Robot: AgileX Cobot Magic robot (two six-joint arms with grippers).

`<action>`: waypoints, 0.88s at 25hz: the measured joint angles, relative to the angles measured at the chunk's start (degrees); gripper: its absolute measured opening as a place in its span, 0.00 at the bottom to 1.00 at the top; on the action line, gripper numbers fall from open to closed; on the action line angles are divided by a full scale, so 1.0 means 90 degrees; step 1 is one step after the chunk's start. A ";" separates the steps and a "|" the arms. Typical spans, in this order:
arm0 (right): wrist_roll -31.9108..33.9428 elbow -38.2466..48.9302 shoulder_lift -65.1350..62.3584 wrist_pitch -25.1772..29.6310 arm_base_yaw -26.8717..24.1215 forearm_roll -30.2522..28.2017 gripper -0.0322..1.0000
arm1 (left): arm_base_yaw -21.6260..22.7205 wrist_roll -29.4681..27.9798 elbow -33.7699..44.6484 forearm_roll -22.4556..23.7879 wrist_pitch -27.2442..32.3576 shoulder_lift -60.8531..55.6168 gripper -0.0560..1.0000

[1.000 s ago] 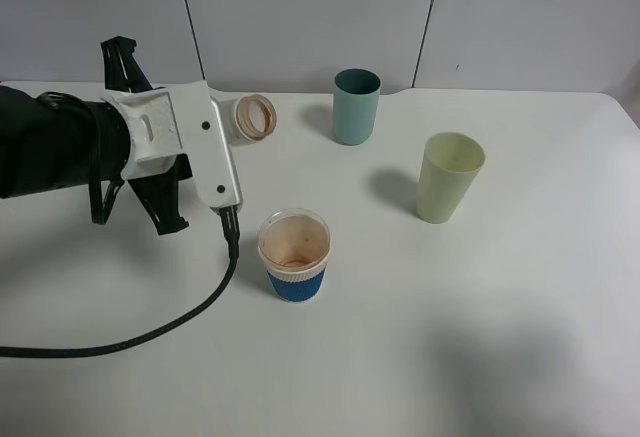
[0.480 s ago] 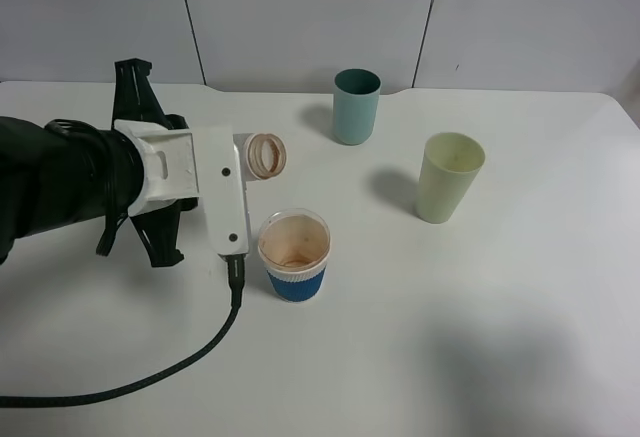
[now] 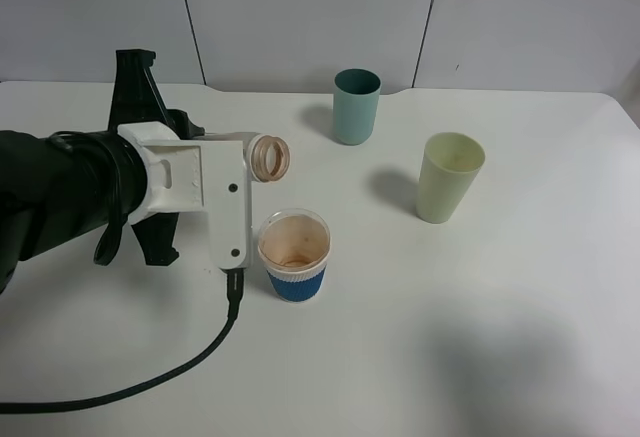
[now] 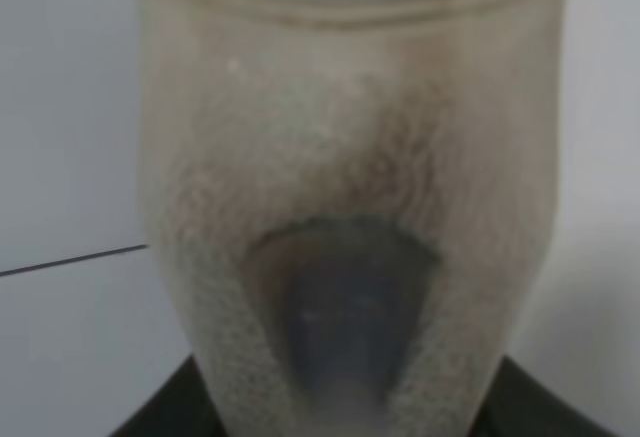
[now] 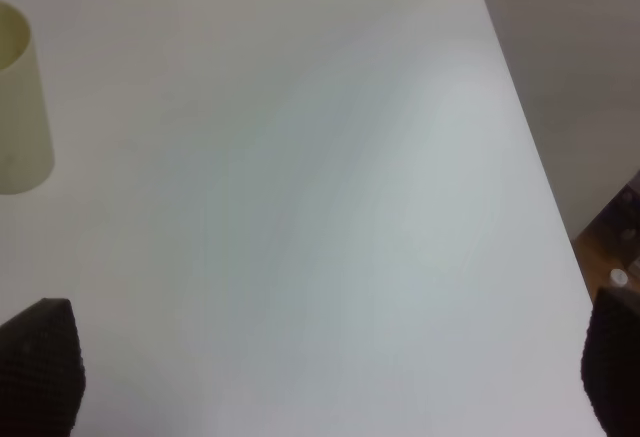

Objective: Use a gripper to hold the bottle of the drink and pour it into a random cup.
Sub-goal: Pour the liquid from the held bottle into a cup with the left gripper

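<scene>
The left hand (image 3: 232,162) is closed on the bottle (image 3: 268,157) and holds it in the air, tipped onto its side. Only the wide capless neck sticks out past the hand's white bracket (image 3: 200,197). The open mouth points toward the right side of the desk (image 3: 500,337) and sits just above and to the left of the cup (image 3: 295,255). The cup stands upright on the desk, with a blue ribbed sleeve round its lower part and a brown-stained inside. I cannot tell whether any liquid lies at its bottom. In the left wrist view the bottle fills the frame, its clear wall clouded by a brownish film.

A black cable (image 3: 180,347) trails from the hand's lower end across the desk toward the left edge. A teal tumbler (image 3: 356,107) stands near the back edge, and a pale green tumbler (image 3: 448,177) stands to its right, well apart from the cup.

The right hand (image 5: 328,362) is open, its two dark fingertips (image 5: 40,367) spread wide over bare desk.
</scene>
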 joint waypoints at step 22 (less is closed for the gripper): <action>0.0000 0.0000 0.0000 0.0000 0.0000 0.0000 0.99 | -0.0034 0.0300 0.0000 0.0094 -0.0226 0.1001 0.34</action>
